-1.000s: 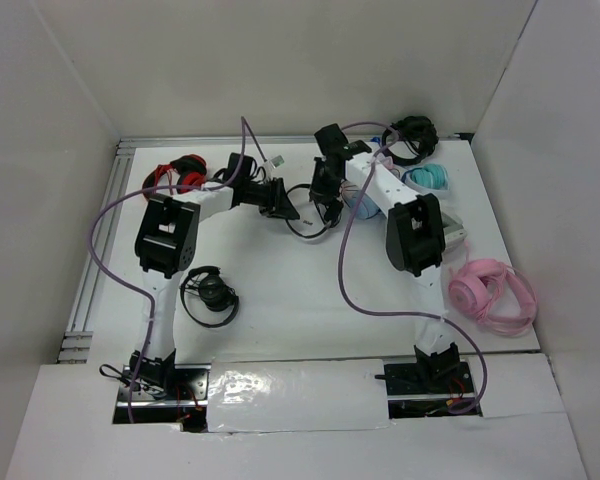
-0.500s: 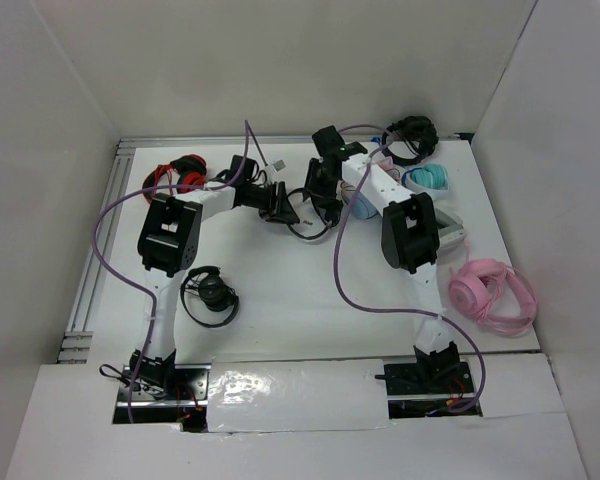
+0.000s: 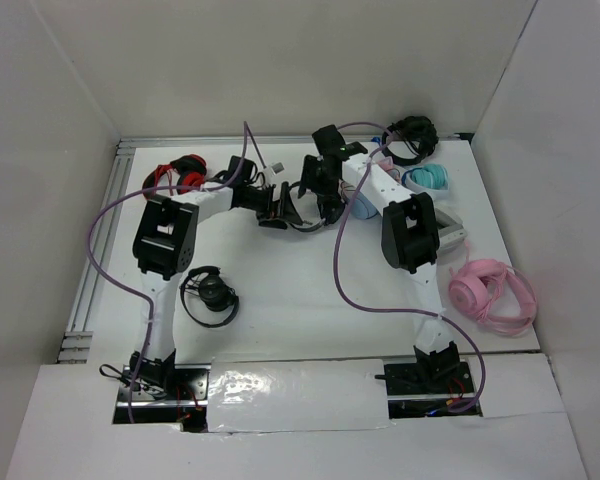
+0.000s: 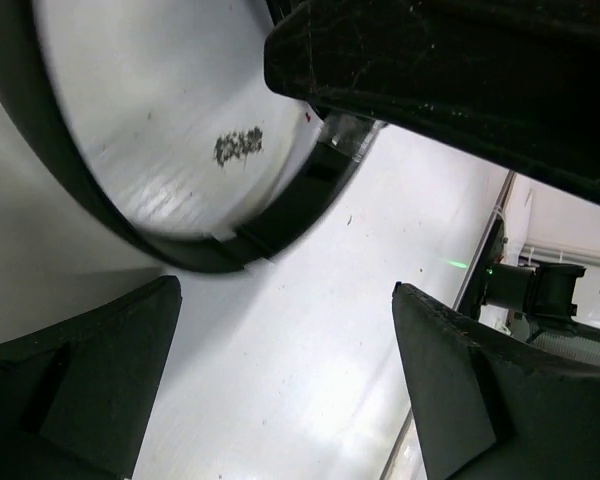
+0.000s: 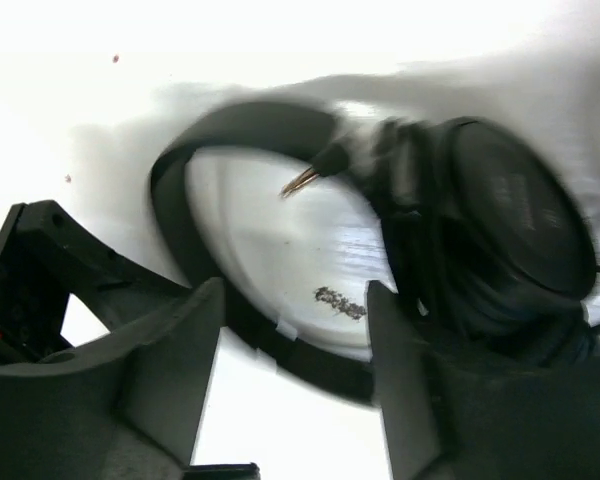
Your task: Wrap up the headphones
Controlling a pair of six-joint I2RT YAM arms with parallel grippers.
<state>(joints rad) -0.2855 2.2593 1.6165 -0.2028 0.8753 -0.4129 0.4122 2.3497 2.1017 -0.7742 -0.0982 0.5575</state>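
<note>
The headphones lie on the white table at the back middle, between my two grippers. In the right wrist view their thin black headband curves across the gap between my right gripper's parted fingers, untouched by either. One round ear cup sits to the right, and the cable's metal plug points out beside it. My right gripper is open. My left gripper is wide open just left of the headphones. In its own view the left gripper has only bare table between its fingers, with the headband arcing above them.
Red headphones lie at the back left and a compact black pair beside the left arm. Another black pair, a teal pair and a pink pair lie on the right. Purple cables hang from both arms.
My left gripper went from shut to wide open and let go of the headphones. The right gripper's fingers spread wider. Both grippers stayed nearly in place.
</note>
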